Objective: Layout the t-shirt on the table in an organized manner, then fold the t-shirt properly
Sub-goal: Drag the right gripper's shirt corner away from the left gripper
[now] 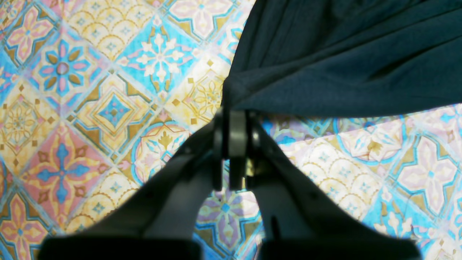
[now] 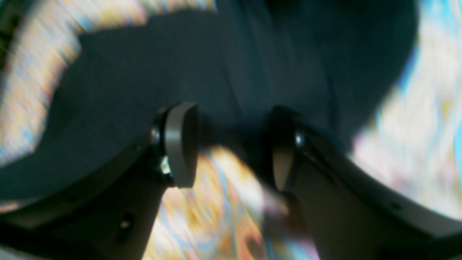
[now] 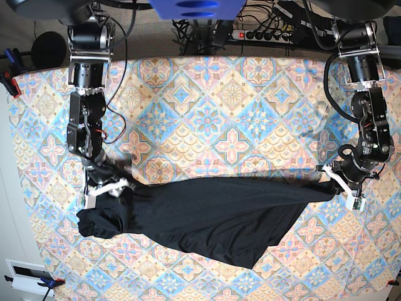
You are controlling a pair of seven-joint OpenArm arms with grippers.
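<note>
The black t-shirt (image 3: 213,219) lies stretched in a wrinkled band across the near half of the patterned table (image 3: 232,94). My left gripper (image 3: 330,187) is at the shirt's right end. In the left wrist view it (image 1: 234,115) is shut on a bunched corner of the t-shirt (image 1: 343,54) well above the table (image 1: 90,108). My right gripper (image 3: 119,190) is at the shirt's left end. In the blurred right wrist view it (image 2: 231,144) is open, with the t-shirt (image 2: 216,72) spread just beyond its pads (image 2: 180,144) and the table (image 2: 216,216) showing between the jaws.
A power strip (image 3: 263,34) and cables lie beyond the table's far edge. A clamp (image 3: 9,81) grips the left edge, and another (image 3: 47,282) sits at the near left corner beside a white box (image 3: 25,276).
</note>
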